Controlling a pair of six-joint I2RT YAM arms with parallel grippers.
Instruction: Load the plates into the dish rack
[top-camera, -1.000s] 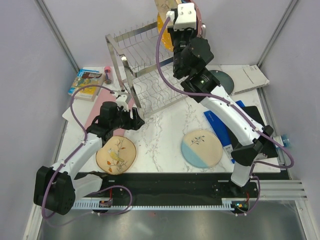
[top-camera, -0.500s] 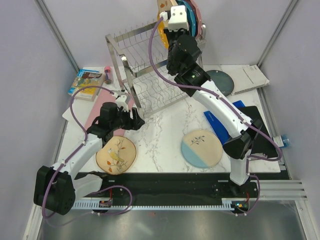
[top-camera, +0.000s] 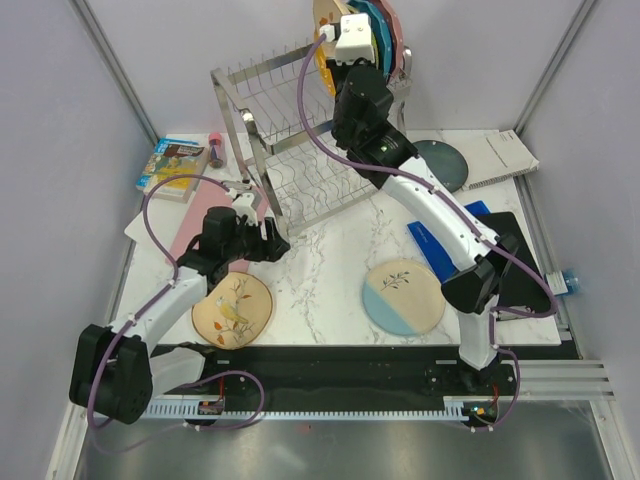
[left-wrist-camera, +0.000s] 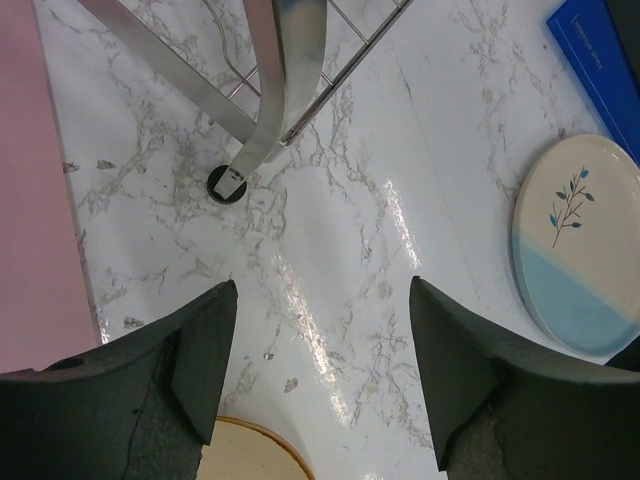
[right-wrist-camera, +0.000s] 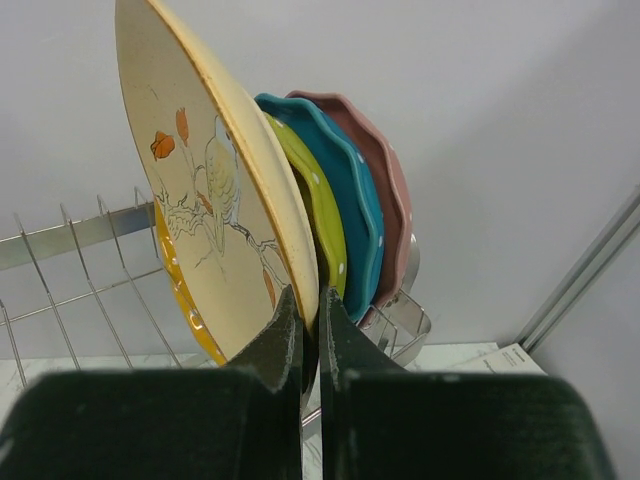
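My right gripper (right-wrist-camera: 310, 300) is shut on the rim of a cream-yellow bird plate (right-wrist-camera: 205, 190), held upright over the top tier of the silver dish rack (top-camera: 262, 110), in front of a yellow plate (right-wrist-camera: 185, 290) and a green one (right-wrist-camera: 318, 215). This plate also shows in the top view (top-camera: 326, 12). A second bird plate (top-camera: 232, 310) lies flat at front left; its rim shows in the left wrist view (left-wrist-camera: 250, 455). My left gripper (left-wrist-camera: 320, 370) is open and empty just above the table beside it. The blue-and-cream sprig plate (top-camera: 402, 297) lies at front right. The dark teal plate (top-camera: 445, 163) lies behind the right arm.
Green, blue (right-wrist-camera: 350, 200) and pink scalloped plates (right-wrist-camera: 390, 190) stand in the rack's top tier. A rack leg (left-wrist-camera: 262, 130) stands close ahead of my left gripper. A pink mat (left-wrist-camera: 35, 200), a book (top-camera: 172, 165), a blue box (top-camera: 440, 255) and a notepad (top-camera: 500, 160) lie around.
My right arm has lowered the bird plate a little towards the rack's top tier. My left arm has barely shifted.
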